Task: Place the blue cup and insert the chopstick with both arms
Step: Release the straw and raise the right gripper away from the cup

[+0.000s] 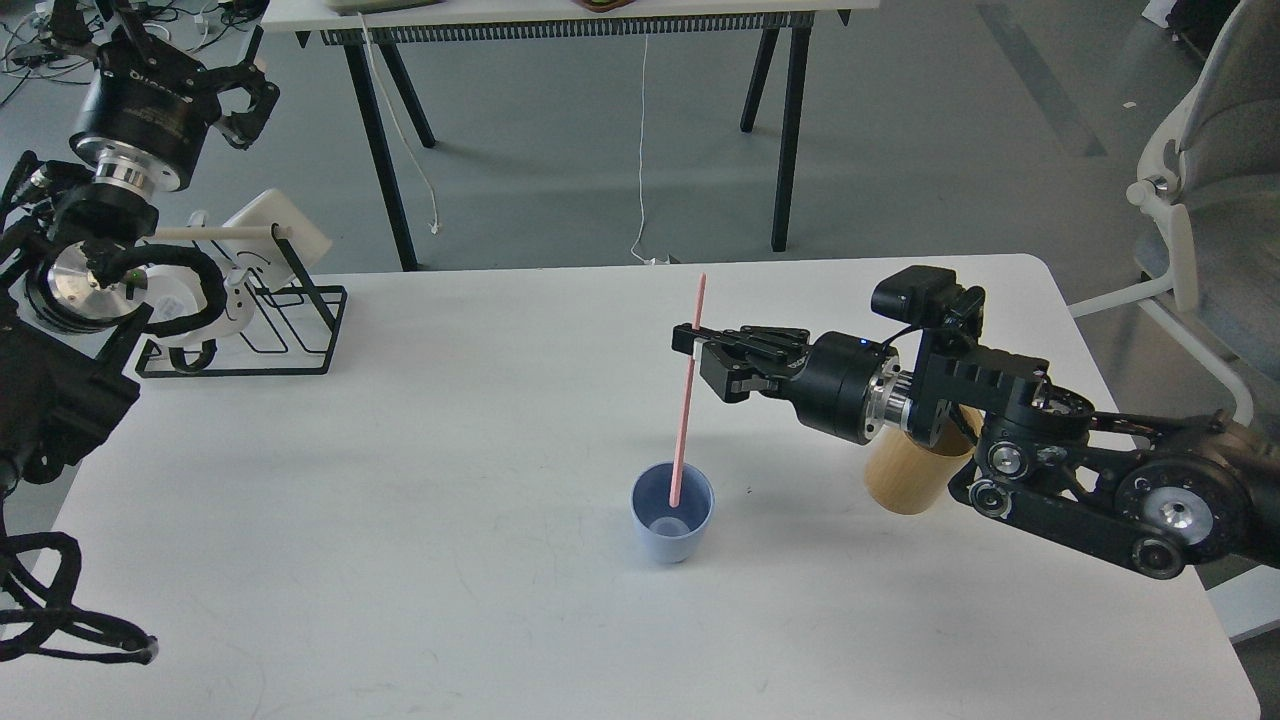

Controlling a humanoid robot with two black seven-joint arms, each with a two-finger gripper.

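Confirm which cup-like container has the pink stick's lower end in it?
The blue cup, mid-table. The chopstick, held by the right gripper, dips into it. The tan wooden cylinder sits behind the right arm, nothing visible in it.

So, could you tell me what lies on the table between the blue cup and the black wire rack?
Nothing: in the head view, the white tabletop is bare between the blue cup and the black wire rack.

white table (pixel 400 560) | wire rack (pixel 262 330) far-left | tan cylinder (pixel 905 480) right
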